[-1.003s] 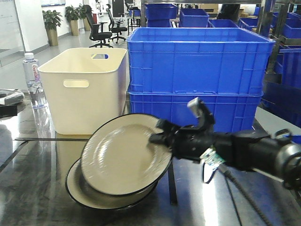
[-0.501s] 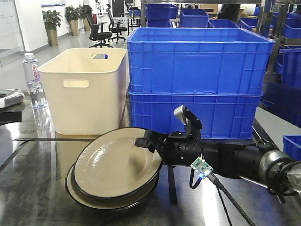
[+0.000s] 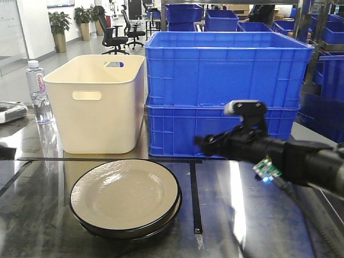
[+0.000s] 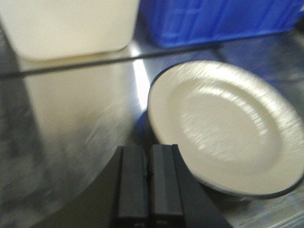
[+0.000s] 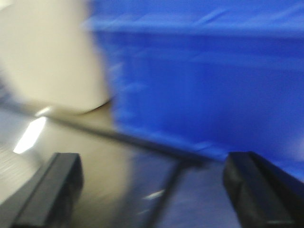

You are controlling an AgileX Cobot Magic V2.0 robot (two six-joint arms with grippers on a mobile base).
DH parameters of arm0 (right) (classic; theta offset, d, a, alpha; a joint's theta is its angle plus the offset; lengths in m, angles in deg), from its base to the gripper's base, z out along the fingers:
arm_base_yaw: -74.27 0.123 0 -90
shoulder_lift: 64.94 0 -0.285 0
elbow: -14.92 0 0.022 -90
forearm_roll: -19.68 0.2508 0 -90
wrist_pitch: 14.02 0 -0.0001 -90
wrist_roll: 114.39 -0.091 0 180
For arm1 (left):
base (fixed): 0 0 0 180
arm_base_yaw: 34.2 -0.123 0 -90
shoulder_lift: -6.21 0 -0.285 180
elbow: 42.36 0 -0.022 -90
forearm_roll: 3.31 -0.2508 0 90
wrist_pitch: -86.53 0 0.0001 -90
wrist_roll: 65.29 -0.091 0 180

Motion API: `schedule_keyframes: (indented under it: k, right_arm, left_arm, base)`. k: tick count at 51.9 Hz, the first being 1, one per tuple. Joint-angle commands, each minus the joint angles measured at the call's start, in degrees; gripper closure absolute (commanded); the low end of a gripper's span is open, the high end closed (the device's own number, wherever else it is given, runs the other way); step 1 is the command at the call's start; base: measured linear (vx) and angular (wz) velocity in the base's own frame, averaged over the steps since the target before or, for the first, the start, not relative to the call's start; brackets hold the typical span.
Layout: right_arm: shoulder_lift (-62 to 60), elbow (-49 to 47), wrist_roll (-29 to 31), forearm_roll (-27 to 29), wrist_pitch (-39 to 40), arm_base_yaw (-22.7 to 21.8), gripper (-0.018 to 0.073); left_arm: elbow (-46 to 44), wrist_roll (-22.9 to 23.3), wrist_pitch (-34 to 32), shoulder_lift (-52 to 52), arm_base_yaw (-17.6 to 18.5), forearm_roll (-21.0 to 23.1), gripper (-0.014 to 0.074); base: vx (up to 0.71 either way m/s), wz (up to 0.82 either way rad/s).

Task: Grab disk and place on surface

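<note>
From the front, found the plate [image 3: 124, 194] lying flat and level atop a second plate [image 3: 134, 232], the pair resting on the dark tabletop [image 3: 242, 226] at near left, just left of a black tape line [image 3: 194, 199] and in front of the cream tub [image 3: 99, 102]. Noted a cream face, a thin black rim, a glossy glaze, and no chip or crack visible. Saw the right gripper [image 3: 200, 142] raised to the right of the plate, well apart from it, with the blue crates [image 3: 226, 70] behind. Judged the setting-down step as good as done, with nothing gripped. Judged that the next move called for pulling the right arm clear or, should the plate belong on bare tabletop, for a fresh pinch on the thin rim and a lift off the lower plate. From the left wrist, saw the left gripper [image 4: 148, 175] with fingers pressed together on nothing, high above the tabletop and well to the left of the plate. From the right wrist, blurred, made out the fingers [image 5: 61, 185] spread wide and empty, facing the crates across the tabletop, with only part of the plate in sight at the lower left edge.
</note>
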Motion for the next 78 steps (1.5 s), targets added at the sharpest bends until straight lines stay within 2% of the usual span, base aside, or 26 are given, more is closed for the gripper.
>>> schedule_keyframes:
  k: [1, 6, 11, 12, 14, 16, 17, 23, 30, 35, 39, 48, 53, 55, 64, 69, 78]
  right_arm:
    - [-7.02, -1.83, 0.22, -2.01, 3.53, -0.47, 0.0081]
    - [-11.59, -1.83, -1.93, -8.60, 3.19, -0.14, 0.0295]
    - [-16.41, -1.83, -9.51, -15.48, 1.12, -0.26, 0.0547]
    - [-17.53, -1.83, -11.75, -17.82, 0.57, -0.26, 0.0577]
    - [-19.46, -1.83, -15.65, -22.35, -0.53, -0.26, 0.0575]
    - [-21.66, -1.83, -20.77, -28.87, -2.19, -0.26, 0.0573]
    - [-22.75, -1.83, -23.51, -33.59, -4.00, -0.26, 0.0571]
    - [-28.23, -1.83, -40.12, -53.27, -11.32, -0.26, 0.0568]
    - [-34.46, -1.83, -64.01, -78.55, -20.52, -0.26, 0.0568]
    - [-38.12, -1.28, -75.40, -91.47, -23.75, -0.26, 0.0568]
    - [-41.97, 1.65, -79.80, -97.88, -22.18, -0.26, 0.0568]
    - [-54.67, 18.57, -79.18, -99.37, -7.81, -0.26, 0.0568]
    - [-63.83, 32.45, -79.11, -99.37, 5.05, -0.26, 0.0568]
    - [-66.71, 36.86, -79.11, -99.23, 9.45, -0.26, 0.0568]
    - [-75.50, 51.10, -79.37, -98.97, 25.43, -0.26, 0.0568]
    - [-77.52, 54.33, -79.37, -98.97, 28.47, -0.26, 0.0568]
    - [-77.80, 55.73, -79.37, -98.97, 28.17, -0.26, 0.0568]
  left_arm:
    - [-1.91, 8.30, -4.48, 1.67, -0.13, -6.92, 0.0601]
    - [-1.91, 18.83, -5.44, 1.67, -0.13, -19.43, 0.0599]
    - [-1.91, 26.97, -5.29, 1.67, -0.08, -30.91, 0.0599]
    - [-1.91, 28.40, -5.15, 1.67, -0.08, -32.39, 0.0599]
    - [-1.91, 30.40, -4.66, 1.67, -0.02, -36.03, 0.0599]
    - [-1.85, 31.79, -4.39, 1.82, -0.02, -37.67, 0.0599]
    - [-1.71, 32.01, -4.38, 1.99, -0.02, -37.98, 0.0599]
    - [0.90, 30.78, -6.91, 4.54, 0.73, -37.55, 0.0599]
    - [9.25, 27.50, -14.65, 12.44, 4.98, -37.37, 0.0599]
    - [16.37, 24.78, -19.25, 19.61, 8.21, -37.29, 0.0599]
    - [22.28, 23.36, -21.73, 25.64, 9.85, -35.84, 0.0599]
    - [32.71, 22.56, -23.15, 40.75, 11.06, -29.36, 0.0599]
    - [37.14, 17.88, -22.55, 51.06, 11.12, -22.53, 0.0599]
    - [37.99, 16.77, -21.46, 54.15, 11.12, -21.28, 0.0599]
    - [38.75, 16.50, -13.62, 63.43, 11.12, -20.52, 0.0598]
    - [38.75, 16.50, -11.66, 65.31, 11.12, -20.52, 0.0598]
    - [38.75, 16.50, -10.06, 65.26, 11.12, -20.46, 0.0598]
  base:
    - [0.00, 0.00]
    - [0.00, 0.00]
    - [0.00, 0.00]
    - [0.00, 0.00]
    - [0.00, 0.00]
    - [0.00, 0.00]
    - [0.00, 0.00]
    - [0.00, 0.00]
    - [0.00, 0.00]
    - [0.00, 0.00]
    - [0.00, 0.00]
    - [0.00, 0.00]
    - [0.00, 0.00]
    - [0.00, 0.00]
    - [0.00, 0.00]
    - [0.00, 0.00]
    - [0.00, 0.00]
